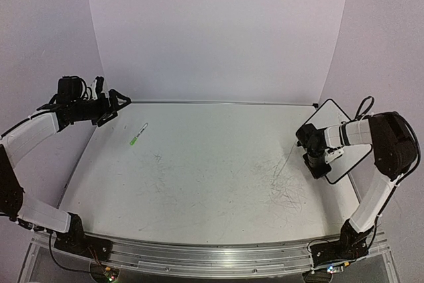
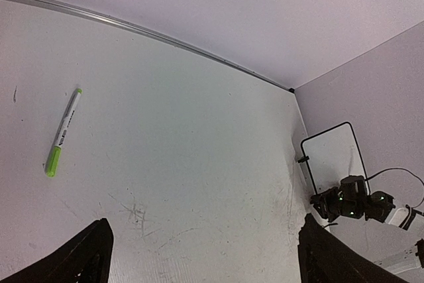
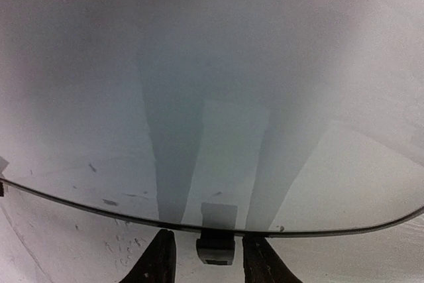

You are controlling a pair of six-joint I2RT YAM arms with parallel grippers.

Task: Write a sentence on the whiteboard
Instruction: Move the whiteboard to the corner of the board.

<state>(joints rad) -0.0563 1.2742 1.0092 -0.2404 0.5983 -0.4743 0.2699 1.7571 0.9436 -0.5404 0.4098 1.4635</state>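
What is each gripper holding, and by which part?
Left gripper: open, empty. Right gripper flanks a black foot on the small black-framed white whiteboard, gaps showing; seemingly nothing gripped yet.

Table [image 1: 212, 170]: white top, scuffed, grey scribbles. One green marker [image 1: 138, 135], near left gripper [image 1: 111, 99]. One whiteboard [image 1: 333, 114], beneath right gripper [image 1: 318, 164], apparently overhanging the edge.

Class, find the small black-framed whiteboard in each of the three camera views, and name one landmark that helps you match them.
Top external: the whiteboard lies at the far right, about mid-height.
Left wrist: it sits near the right edge, just below mid-height.
Right wrist: it fills most of the picture.
Shared landmark: its thin black frame.
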